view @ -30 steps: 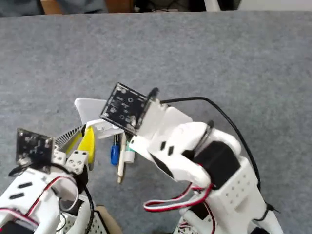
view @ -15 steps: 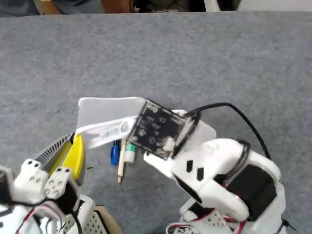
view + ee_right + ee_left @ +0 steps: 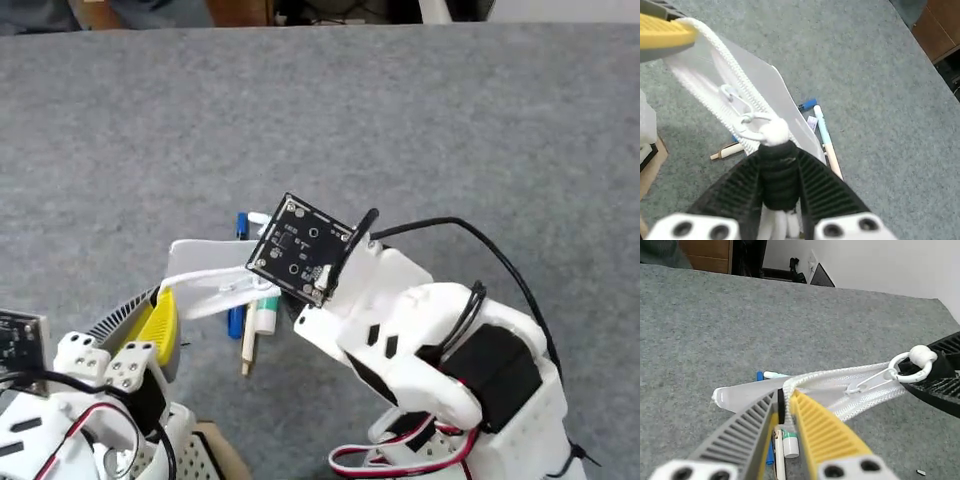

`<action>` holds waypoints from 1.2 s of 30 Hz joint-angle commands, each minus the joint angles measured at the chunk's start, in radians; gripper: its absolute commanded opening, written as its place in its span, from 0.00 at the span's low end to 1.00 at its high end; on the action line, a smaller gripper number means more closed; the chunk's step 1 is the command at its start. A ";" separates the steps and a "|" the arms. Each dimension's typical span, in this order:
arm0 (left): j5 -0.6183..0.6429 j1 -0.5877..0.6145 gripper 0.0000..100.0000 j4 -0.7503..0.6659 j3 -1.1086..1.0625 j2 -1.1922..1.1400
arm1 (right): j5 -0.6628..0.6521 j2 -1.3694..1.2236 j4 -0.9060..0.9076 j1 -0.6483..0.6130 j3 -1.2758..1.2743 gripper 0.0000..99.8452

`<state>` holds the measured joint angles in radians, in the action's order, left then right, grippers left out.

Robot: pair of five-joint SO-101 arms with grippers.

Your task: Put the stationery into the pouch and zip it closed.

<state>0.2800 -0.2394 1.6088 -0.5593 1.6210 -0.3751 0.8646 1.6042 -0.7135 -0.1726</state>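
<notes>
1. We have the left gripper clenched on the pouch. Its yellow and grey jaws pinch one end of the zip edge.
2. We have the right gripper clamped on the pull at the other end. The black jaws are closed, and the bead on the pull's ring sits right at their tips.
3. The pouch is stretched taut between the two grippers. Its long axis follows the zip, running side to side across the high view, and the left gripper's end is slightly nearer the arm bases.
4. The zip edge is up and lifted off the table. The translucent body falls away towards the far side. We can't tell whether its lower edge touches the table.
5. In the left wrist view the slider sits on the zip, nearer the right gripper, and is linked to the ring.
6. The pens lie on the table below the pouch, between the grippers in the high view: blue pen, white pen with a green band, and cream pen.
7. The pens' long axes run near to far, roughly across the zip line. The blue pen's tip pokes out past the pouch's far edge.
8. Contents: we can't tell whether anything is inside the pouch. The pens we see lie outside it.
</notes>
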 commanded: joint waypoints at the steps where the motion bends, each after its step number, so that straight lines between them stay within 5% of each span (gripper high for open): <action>1: 0.011 -0.001 0.03 -0.002 -0.001 -0.009 | 0.011 0.004 -0.012 0.032 -0.002 0.01; 12: 0.009 -0.001 0.03 -0.002 -0.001 -0.009 | 0.018 0.004 -0.006 0.218 -0.002 0.01; 36: 0.009 -0.001 0.03 -0.002 -0.013 -0.009 | 0.020 0.005 0.043 0.328 -0.002 0.01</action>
<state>0.2816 -0.2409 1.6088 -0.5777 1.6210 -0.3721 0.8600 1.6441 -0.4097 -0.1788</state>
